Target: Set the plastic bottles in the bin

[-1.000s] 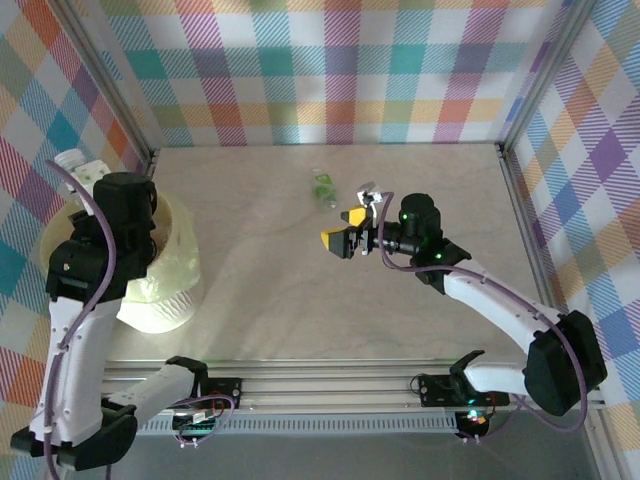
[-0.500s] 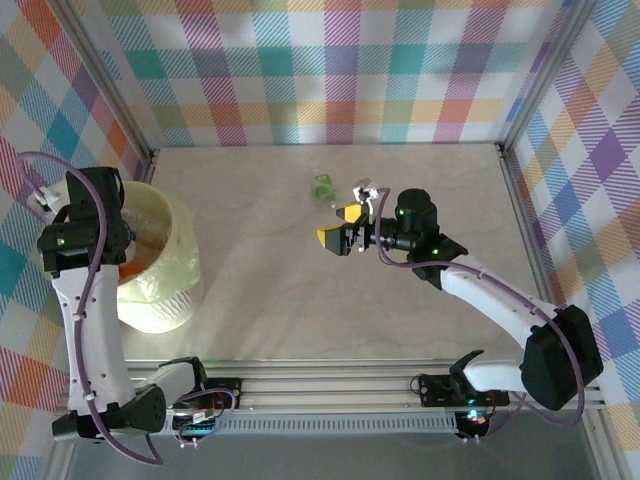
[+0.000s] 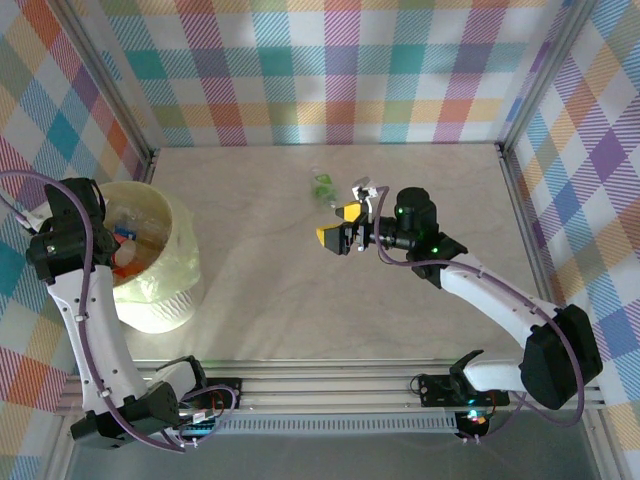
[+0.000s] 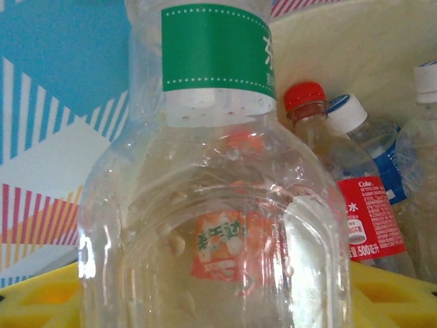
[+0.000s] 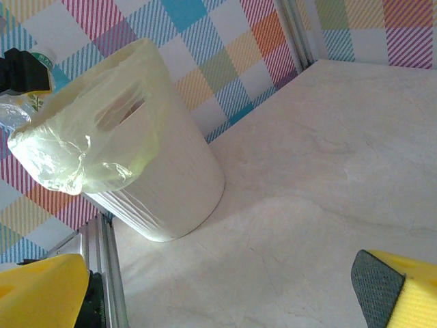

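I am at the drop step. My left gripper [image 4: 215, 304] hangs over the bin [image 3: 170, 300] with a clear green-labelled bottle [image 4: 218, 225] between its yellow fingers. I cannot tell whether they pinch it or merely flank it. Other bottles [image 4: 355, 205] lie inside the bin. Next, I judge, it must open fully, then lift clear of the rim. My left arm rises along the bin's left side, wrist bent over it. My right gripper [image 3: 338, 226], spread wide and empty, is well apart from the bin, near a green bottle [image 3: 322, 187] on the table [image 3: 260, 290].
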Controlling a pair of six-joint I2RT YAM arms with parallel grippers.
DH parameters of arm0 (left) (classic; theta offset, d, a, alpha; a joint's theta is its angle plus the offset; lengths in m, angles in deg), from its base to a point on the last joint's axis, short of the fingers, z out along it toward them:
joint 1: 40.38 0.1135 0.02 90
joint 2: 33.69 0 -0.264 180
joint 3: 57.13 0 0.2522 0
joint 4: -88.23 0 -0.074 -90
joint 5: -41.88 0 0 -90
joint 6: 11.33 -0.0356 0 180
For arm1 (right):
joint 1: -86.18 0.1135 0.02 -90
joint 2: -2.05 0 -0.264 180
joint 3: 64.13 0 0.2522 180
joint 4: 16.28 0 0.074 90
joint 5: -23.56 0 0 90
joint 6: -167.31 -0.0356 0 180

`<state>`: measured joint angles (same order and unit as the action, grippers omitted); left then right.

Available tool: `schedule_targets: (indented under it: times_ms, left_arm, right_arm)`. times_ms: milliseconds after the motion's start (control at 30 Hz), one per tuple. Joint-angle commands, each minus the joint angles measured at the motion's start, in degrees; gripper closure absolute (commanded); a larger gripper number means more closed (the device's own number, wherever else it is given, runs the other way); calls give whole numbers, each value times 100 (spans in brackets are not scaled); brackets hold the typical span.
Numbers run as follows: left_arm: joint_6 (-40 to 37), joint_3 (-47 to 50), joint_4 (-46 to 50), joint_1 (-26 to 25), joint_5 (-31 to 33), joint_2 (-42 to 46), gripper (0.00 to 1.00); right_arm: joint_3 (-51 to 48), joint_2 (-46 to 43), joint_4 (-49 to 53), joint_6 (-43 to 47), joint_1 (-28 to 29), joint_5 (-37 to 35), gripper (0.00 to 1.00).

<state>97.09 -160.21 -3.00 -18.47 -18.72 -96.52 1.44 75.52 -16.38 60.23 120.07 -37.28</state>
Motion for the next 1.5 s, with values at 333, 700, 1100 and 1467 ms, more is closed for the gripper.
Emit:
schedule_targets:
  times_ms: [333,700,1100,1467]
  left_arm:
    - [-20,-297,292,86,-482,69,21]
    - [-217,-116,-187,89,-2200,-155,33]
    - [-93,81,-132,88,-2913,-157,43]
    - [328,-426,-759,84,-5021,317,35]
  right_arm:
    - [180,70,3,12,83,-10,0]
    - [207,84,40,-14,109,-34,0]
    - [213,97,79,-15,118,-91,0]
    - [189,80,185,-41,127,-340,0]
